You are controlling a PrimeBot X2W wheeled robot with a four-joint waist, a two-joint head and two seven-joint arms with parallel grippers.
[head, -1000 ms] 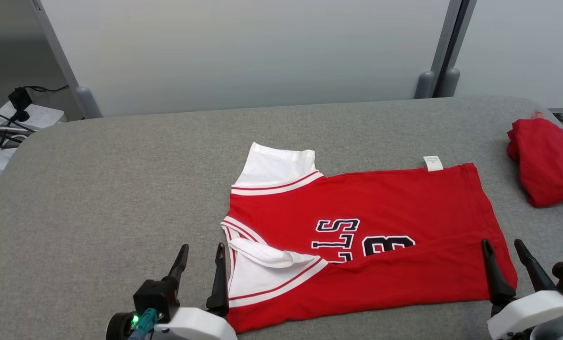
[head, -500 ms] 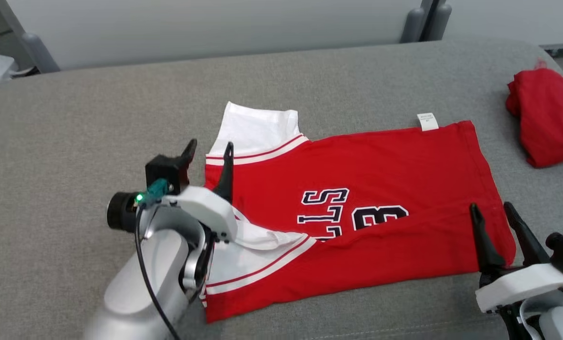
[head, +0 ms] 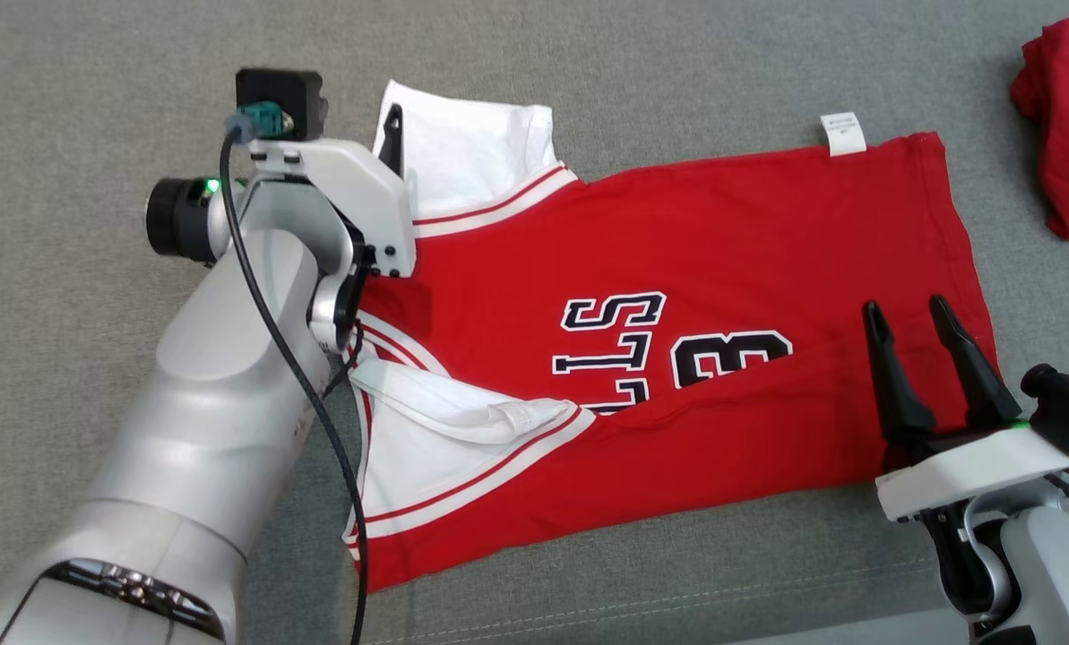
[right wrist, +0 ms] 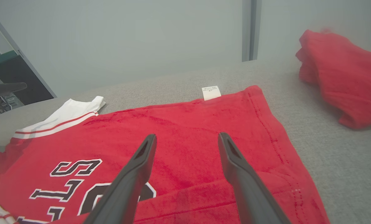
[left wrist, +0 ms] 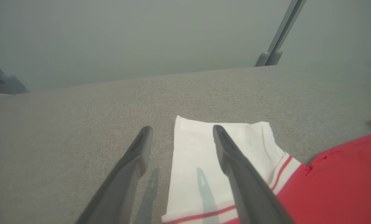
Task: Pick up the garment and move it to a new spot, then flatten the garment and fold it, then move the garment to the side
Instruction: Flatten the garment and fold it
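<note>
Nearest, a grey woven table [head: 677, 582] is seen, with a stitched seam along its front edge. The right gripper [head: 906, 306] is held just above the table's near right part, over the garment [head: 722, 233] close to its hem. Its fingers are spread wide and nothing is gripped. The left gripper [left wrist: 182, 129] is equally wide and empty. It is set at the far sleeve [left wrist: 210, 155], with one finger over the cloth and the other over bare table.

The garment is laid flat in the middle of the table, sleeves towards the robot's left and hem towards the right. It is red, with white sleeves banded in red and white stripes. Dark lettering [head: 642, 345] outlined in white is printed across it. The near side is folded over, so part of the print is covered. A small white label [head: 843, 133] is seen sticking out at the far edge.

Farther right, a crumpled red cloth [head: 1067, 134] is seen lying well apart from the garment. Behind the table a pale wall [right wrist: 141, 37] and a grey post [left wrist: 281, 34] are seen.

Counted: one garment, two sleeves, one label, one other red cloth, two grippers.
</note>
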